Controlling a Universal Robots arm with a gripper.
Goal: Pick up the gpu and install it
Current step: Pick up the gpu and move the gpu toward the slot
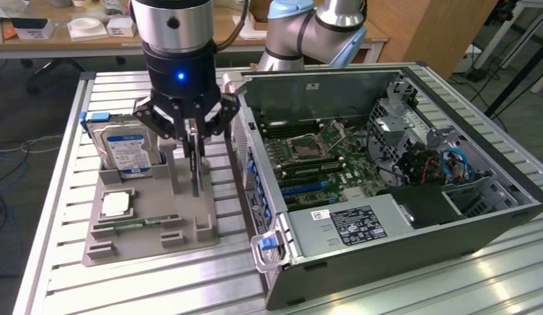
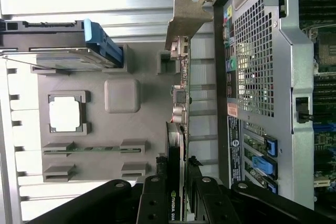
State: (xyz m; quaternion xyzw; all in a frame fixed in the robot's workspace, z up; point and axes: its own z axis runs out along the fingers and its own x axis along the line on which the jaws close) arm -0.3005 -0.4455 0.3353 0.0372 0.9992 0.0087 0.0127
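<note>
The gpu (image 1: 195, 172) is a thin dark card, upright and edge-on, with its pale metal bracket (image 2: 190, 17) at one end. My gripper (image 1: 195, 134) is shut on it from above, one black finger on each face of the card (image 2: 178, 182). The card hangs over the grey parts tray (image 1: 140, 246), just beside the open computer case (image 1: 368, 164). I cannot tell whether its lower edge still touches the tray. The motherboard (image 1: 324, 164) lies exposed inside the case, with blue expansion slots (image 1: 293, 190) near the rear panel.
On the tray stand a silver hard drive (image 1: 127, 149) with a blue-white label, a square processor (image 1: 118, 203) and a slim green memory stick (image 1: 131, 224). The case's perforated rear panel (image 2: 252, 72) is close beside the card. A slatted metal table (image 1: 56, 197) carries everything.
</note>
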